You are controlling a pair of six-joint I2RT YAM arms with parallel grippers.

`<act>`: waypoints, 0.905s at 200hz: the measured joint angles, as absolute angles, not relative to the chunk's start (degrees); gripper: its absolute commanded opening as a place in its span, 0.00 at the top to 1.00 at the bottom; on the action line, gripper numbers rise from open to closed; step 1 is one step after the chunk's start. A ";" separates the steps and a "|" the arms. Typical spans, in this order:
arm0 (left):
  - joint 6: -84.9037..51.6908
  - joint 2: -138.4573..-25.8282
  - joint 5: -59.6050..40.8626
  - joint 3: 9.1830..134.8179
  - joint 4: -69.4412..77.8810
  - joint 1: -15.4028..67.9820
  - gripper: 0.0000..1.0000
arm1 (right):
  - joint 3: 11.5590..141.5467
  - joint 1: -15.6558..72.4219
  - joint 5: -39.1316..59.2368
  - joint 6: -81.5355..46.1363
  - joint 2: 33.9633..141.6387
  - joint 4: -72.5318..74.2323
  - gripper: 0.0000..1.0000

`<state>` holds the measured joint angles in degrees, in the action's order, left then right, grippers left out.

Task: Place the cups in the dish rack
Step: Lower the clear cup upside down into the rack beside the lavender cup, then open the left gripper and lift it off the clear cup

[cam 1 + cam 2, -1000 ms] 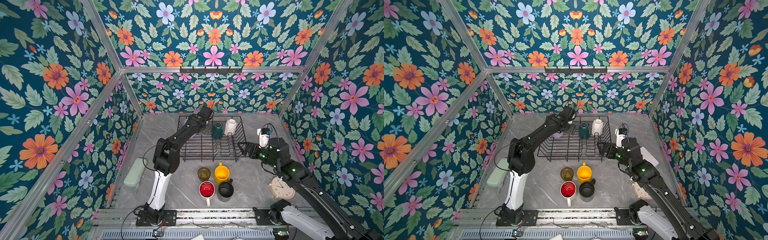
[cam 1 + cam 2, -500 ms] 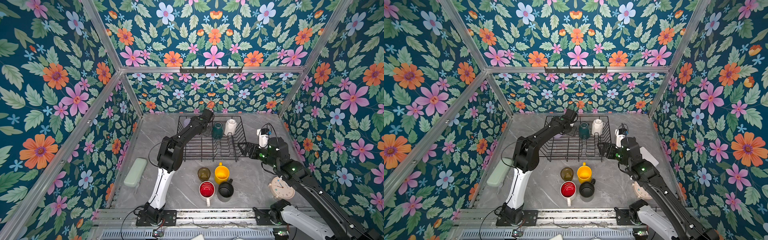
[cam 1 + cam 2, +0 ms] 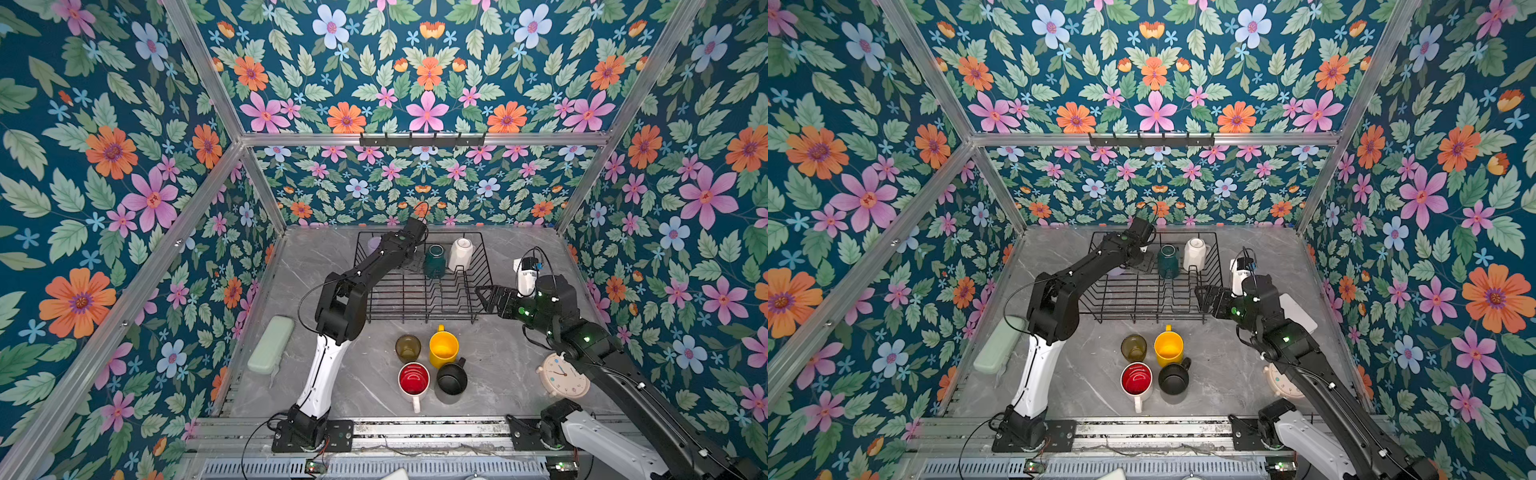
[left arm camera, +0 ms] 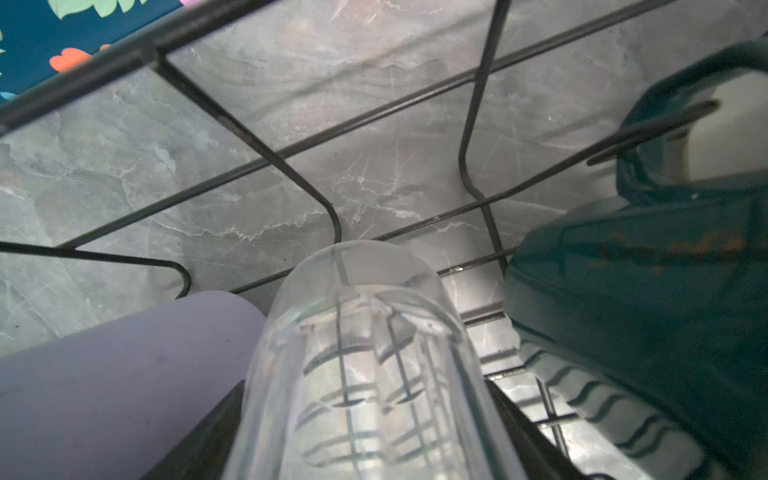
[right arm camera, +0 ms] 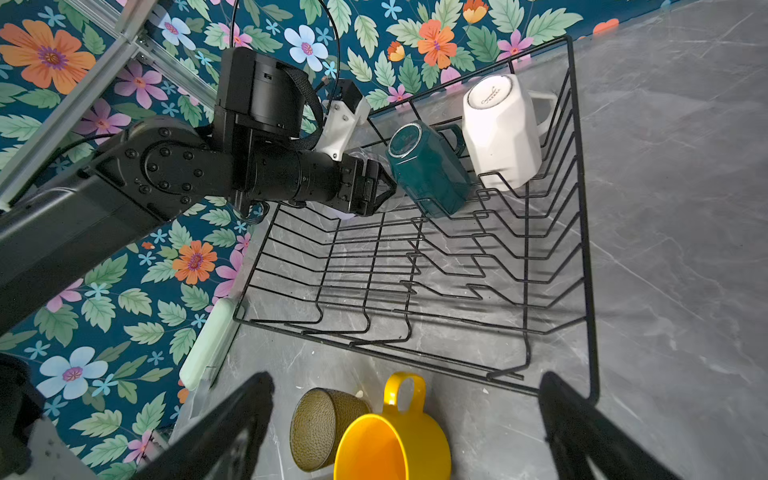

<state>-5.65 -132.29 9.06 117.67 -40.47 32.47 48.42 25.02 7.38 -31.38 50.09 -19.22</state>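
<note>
Inside the rack (image 3: 419,307), left pincer (image 4: 363,390) straddles the clear glass (image 4: 361,332), grip unclear; right pincer (image 5: 407,378) gapes. Probably slick, fragile: hold mid-wall.

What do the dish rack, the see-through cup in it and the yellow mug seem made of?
The dish rack: thin bent wire, likely metal, matte black coating.
The clear glass: transparent, glossy, rack wires show through; glass or clear plastic, unclear.
The yellow mug: opaque, smooth, even yellow; plastic or glazed ceramic.
</note>
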 measured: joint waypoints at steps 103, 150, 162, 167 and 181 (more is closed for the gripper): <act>-5.67 -130.41 8.73 116.01 -40.71 32.38 0.05 | 48.77 24.95 7.99 -31.40 50.72 -19.05 0.01; -6.11 -124.03 6.37 111.09 -37.56 32.38 0.04 | 50.26 25.02 7.97 -31.33 51.81 -19.79 0.04; -6.66 -121.01 6.28 108.31 -35.59 32.38 0.03 | 51.22 25.02 7.97 -31.11 52.51 -20.60 0.06; -7.07 -119.48 6.26 107.00 -34.76 32.38 0.03 | 51.70 25.02 7.97 -30.94 52.90 -21.21 0.07; -7.46 -114.56 6.48 102.72 -31.70 32.36 0.02 | 52.80 25.02 7.97 -30.48 54.08 -22.83 0.08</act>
